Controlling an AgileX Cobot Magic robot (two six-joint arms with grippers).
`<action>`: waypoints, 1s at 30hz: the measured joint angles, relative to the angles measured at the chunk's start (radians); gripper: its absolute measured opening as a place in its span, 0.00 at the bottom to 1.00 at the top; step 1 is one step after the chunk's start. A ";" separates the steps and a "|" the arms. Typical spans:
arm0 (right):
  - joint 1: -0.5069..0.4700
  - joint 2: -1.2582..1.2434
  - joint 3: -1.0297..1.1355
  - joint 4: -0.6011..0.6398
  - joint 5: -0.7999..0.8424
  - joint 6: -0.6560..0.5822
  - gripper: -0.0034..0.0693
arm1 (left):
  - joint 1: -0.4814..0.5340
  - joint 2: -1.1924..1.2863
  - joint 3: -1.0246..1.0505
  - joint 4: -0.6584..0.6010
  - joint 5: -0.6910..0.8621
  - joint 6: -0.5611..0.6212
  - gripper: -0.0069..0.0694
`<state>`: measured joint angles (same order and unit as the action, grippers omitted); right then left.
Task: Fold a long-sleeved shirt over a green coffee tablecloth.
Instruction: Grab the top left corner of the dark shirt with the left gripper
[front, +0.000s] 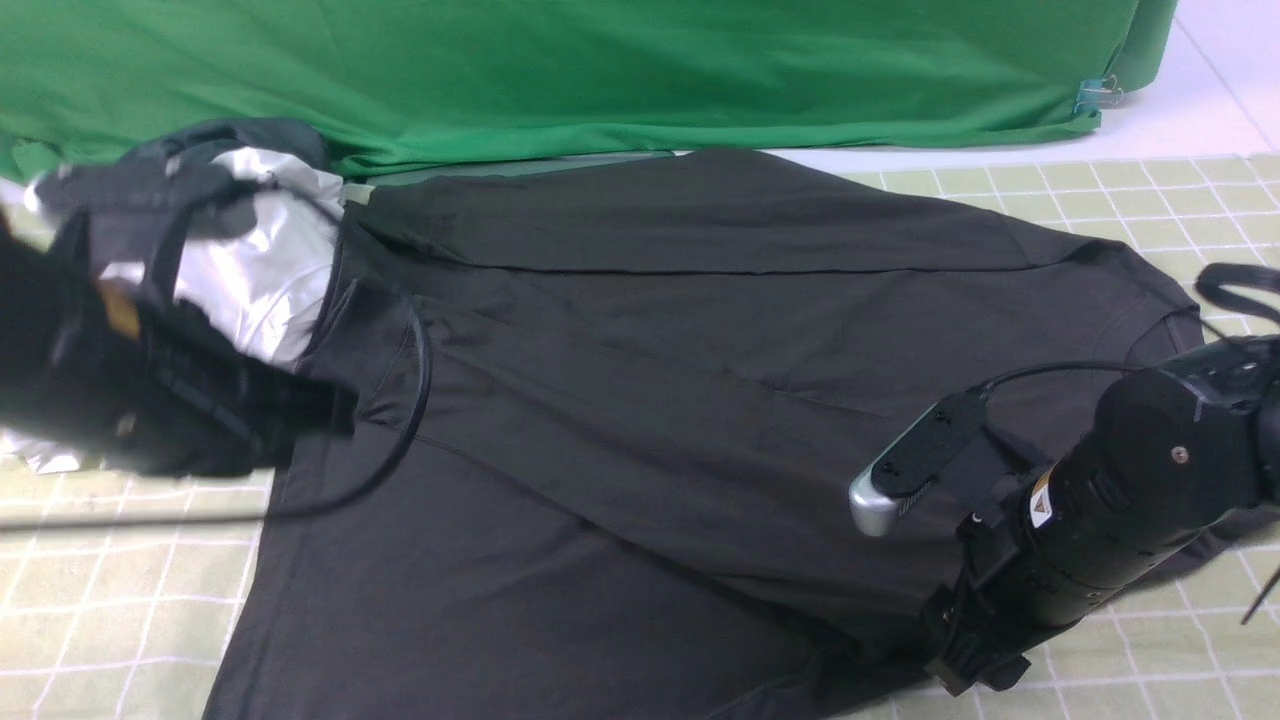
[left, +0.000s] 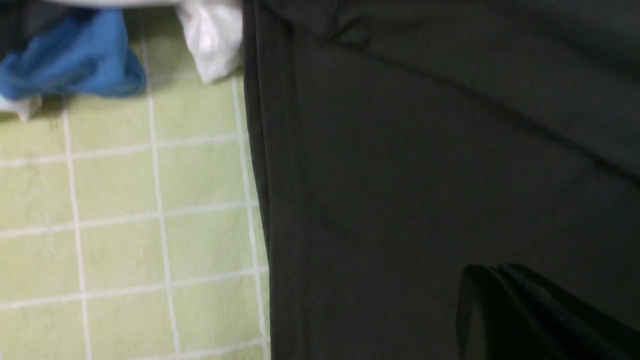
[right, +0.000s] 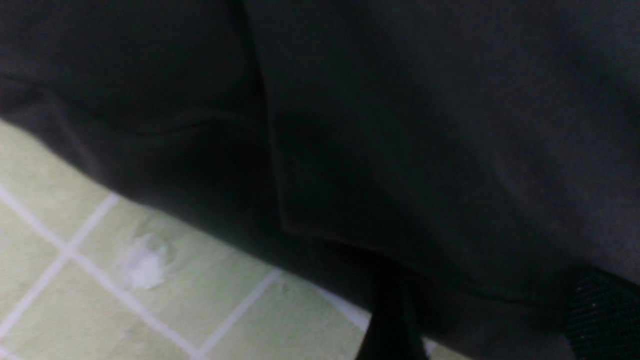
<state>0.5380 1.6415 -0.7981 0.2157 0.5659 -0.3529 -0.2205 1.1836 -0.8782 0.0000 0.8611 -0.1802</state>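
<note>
Shirt, black and long-sleeved (front: 640, 420), sprawls across the pale green gridded tablecloth (front: 1130, 690), sleeves folded over its body. Bright green fabric (front: 600, 80) spans the far side. White and grey garments (front: 260, 240) crowd the shirt's far left edge; a blue garment (left: 85, 60) lies near them. The left arm partly blocks that pile. The right pincer (front: 975, 640) is parted at the shirt's near right edge; the left pincer (front: 325, 410) is clenched, above the shirt.
</note>
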 joint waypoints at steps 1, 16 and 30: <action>0.000 0.004 0.000 0.000 -0.002 0.000 0.65 | 0.000 -0.006 0.013 0.000 -0.003 0.000 0.09; 0.000 -0.060 0.018 -0.001 0.090 0.012 0.06 | 0.000 -0.045 0.063 -0.050 -0.033 0.001 0.10; 0.000 -0.330 0.222 -0.001 0.288 0.090 0.06 | 0.000 -0.109 0.063 -0.094 0.056 0.003 0.11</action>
<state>0.5380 1.3112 -0.5766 0.2147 0.8537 -0.2629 -0.2205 1.0746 -0.8151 -0.0942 0.9174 -0.1776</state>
